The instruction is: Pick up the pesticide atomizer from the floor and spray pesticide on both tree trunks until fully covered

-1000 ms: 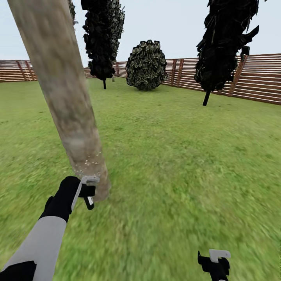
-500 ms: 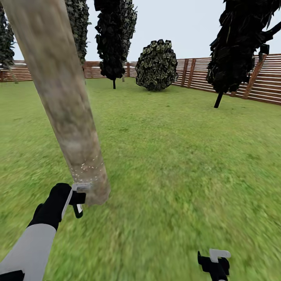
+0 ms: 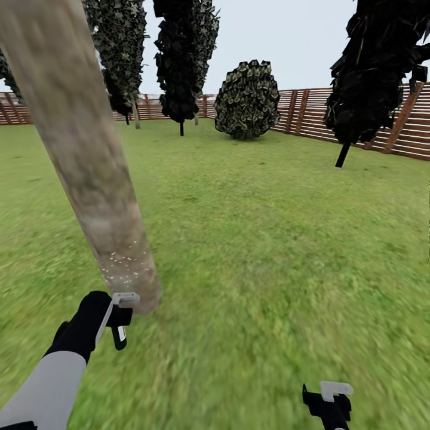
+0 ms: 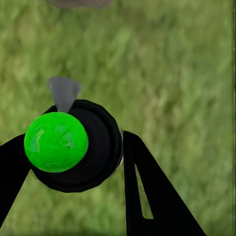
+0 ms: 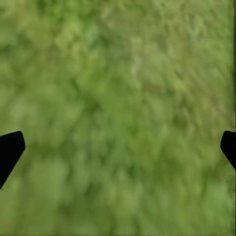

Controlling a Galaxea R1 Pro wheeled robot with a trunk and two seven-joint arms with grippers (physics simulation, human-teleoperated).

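A thick grey-beige tree trunk leans across the left of the head view and meets the grass near my left gripper. Fine whitish pesticide specks dot the trunk just above its base. In the left wrist view the left gripper is shut on the pesticide atomizer, a dark round bottle with a bright green round top and a grey nozzle. My right gripper hangs low at the right, open over bare grass, with its fingertips far apart.
A brown slat fence rings the lawn. Black narrow cypresses and a round bush stand at the back, and another dark cypress leans at the right. Open grass stretches ahead and to the right.
The view has swung left, so the far trees sit further right. My left gripper with the atomizer has dropped and moved left beside the trunk's base. More specks show on the trunk.
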